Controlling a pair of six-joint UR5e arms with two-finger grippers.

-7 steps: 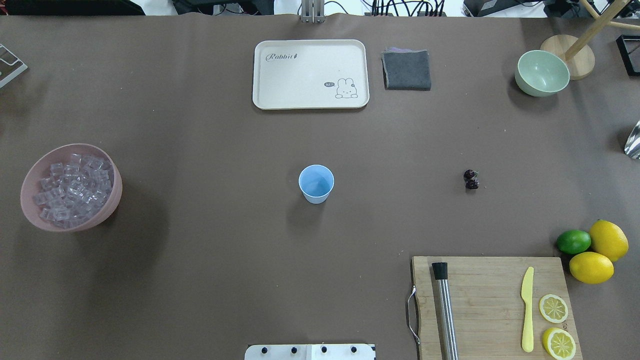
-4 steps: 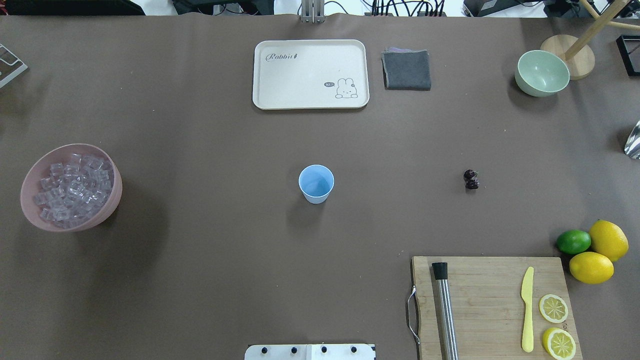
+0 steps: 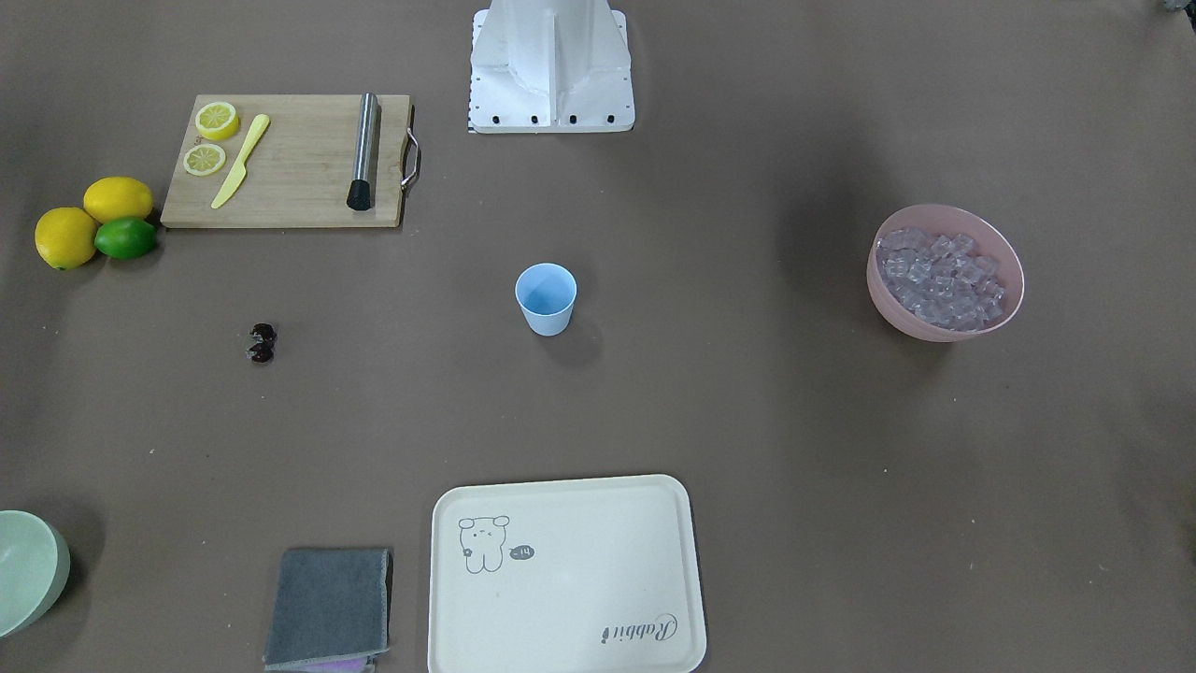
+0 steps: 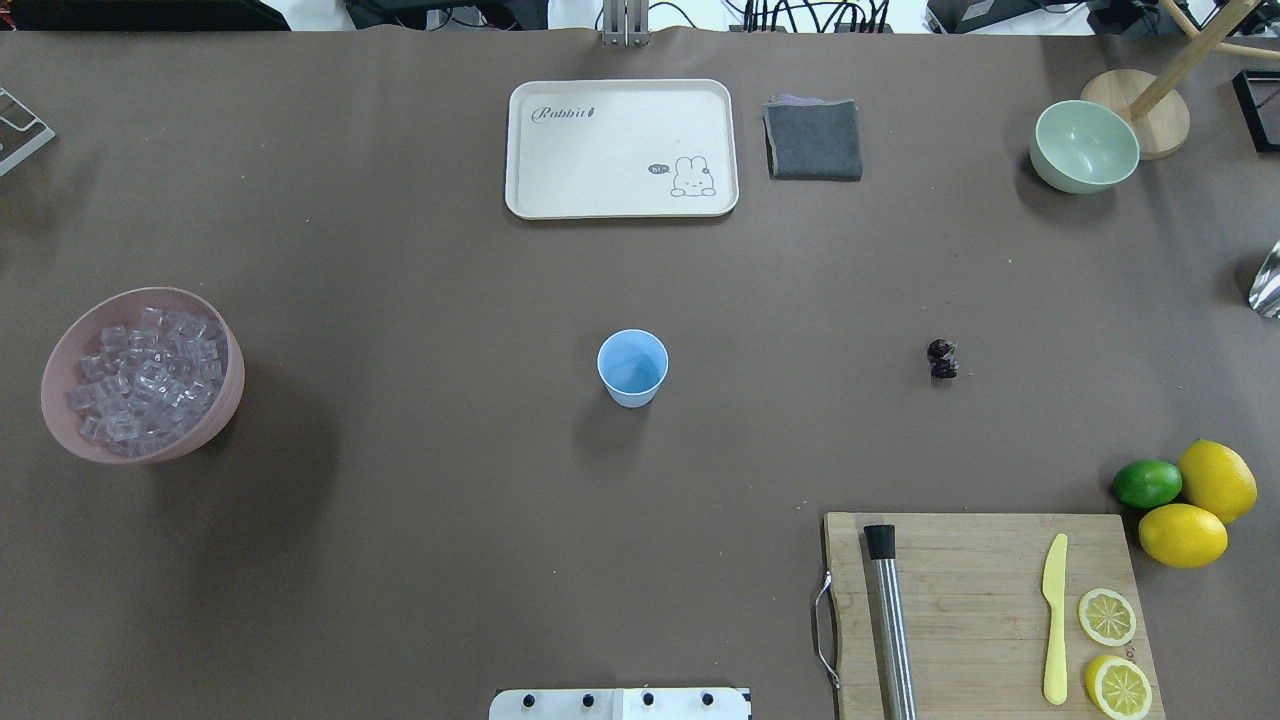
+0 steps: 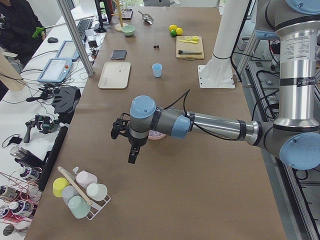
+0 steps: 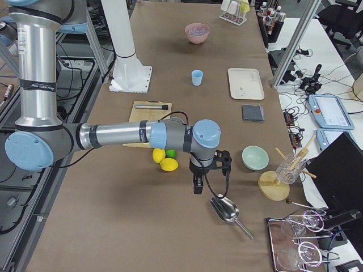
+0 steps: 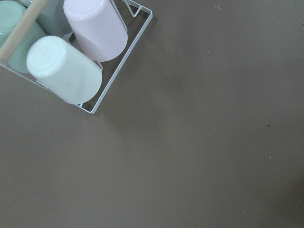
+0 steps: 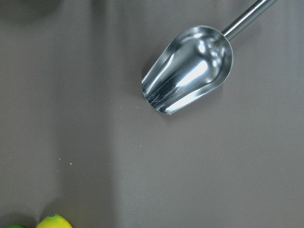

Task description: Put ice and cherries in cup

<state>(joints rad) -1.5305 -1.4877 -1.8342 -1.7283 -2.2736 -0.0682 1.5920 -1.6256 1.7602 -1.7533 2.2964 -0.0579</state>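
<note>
Two dark red, glossy cherries joined as a pair lie bare on the brown table, at 3 o'clock from the small light blue tapered plastic cup and well apart from it. That cup stands upright and open-mouthed at the middle of the overhead view, with nothing visible inside.

Many small clear ice cubes fill the round pink bowl far out at 9 o'clock from the cup. At 12 o'clock lies a cream rectangular tray with a rabbit drawing, with a folded grey cloth just beside it at its 3 o'clock. A wooden cutting board sits at 4 o'clock from the cup.

Neither arm reaches into the overhead view. From the table's left end, the left gripper hangs pointing down above the table on the near side of the pink bowl; whether its jaws are parted or closed cannot be told. Its wrist camera shows upturned pastel tumblers in a white wire rack at 10 o'clock.

From the right end, the right gripper hangs above bare table near a shiny steel scoop; its jaw state cannot be told either. Its wrist camera has the scoop at 1 o'clock and a yellow lemon at 7 o'clock.
</note>
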